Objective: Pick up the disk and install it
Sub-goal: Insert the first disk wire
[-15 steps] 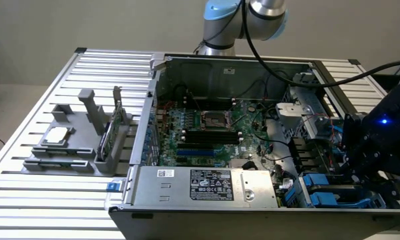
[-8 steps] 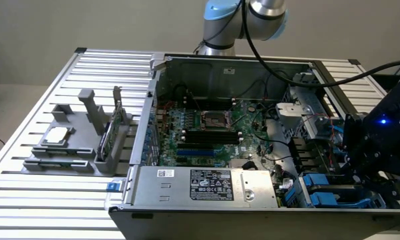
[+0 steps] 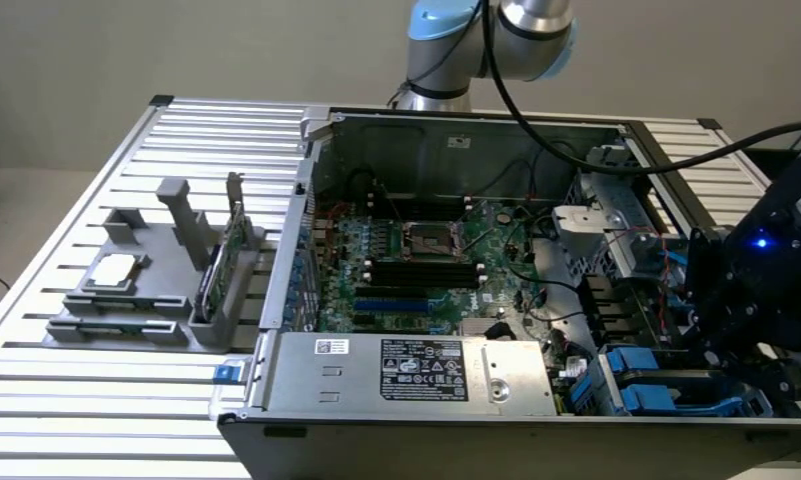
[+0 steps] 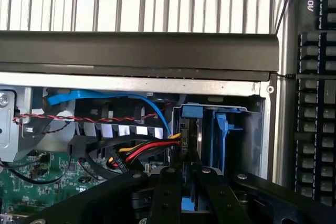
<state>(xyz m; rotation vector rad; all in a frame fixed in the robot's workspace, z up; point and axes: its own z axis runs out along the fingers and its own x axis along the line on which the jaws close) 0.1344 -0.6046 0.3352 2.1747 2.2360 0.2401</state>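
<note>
Open PC case (image 3: 507,130) lies on its side on a slatted metal table (image 3: 67,420); the gripper (image 3: 754,350) hangs over the case's corner at the exterior view's right, near the blue drive bays (image 3: 640,385).

Wrist view: the gripper (image 4: 184,182) has its two black fingers (image 4: 167,195) drawn close, only a narrow gap between them, and a bit of bright blue (image 4: 185,204) sits in that gap. It reads as the disk's blue rail pinched edge-on, so the gripper is judged to be clamped on the disk; the metal body and label are hidden behind the fingers, so this is a judgement.

Key relation: the disk sits directly between the fingers, and the drive cage (image 4: 220,129) with its blue plastic guides is straight ahead of the fingertips, close by. The disk appears to stand on edge, its long axis running from the gripper toward the bay opening, roughly in line with the vertical slot. Whether the leading edge has entered the slot cannot be told.

Red, yellow and black cables (image 4: 136,153) and a blue cable (image 4: 105,98) run just beside the bay. A black keyboard (image 4: 315,77) lies outside the case wall. A grey holder (image 3: 147,290) with a silver chip and a green card stands well apart at the exterior view's left.
</note>
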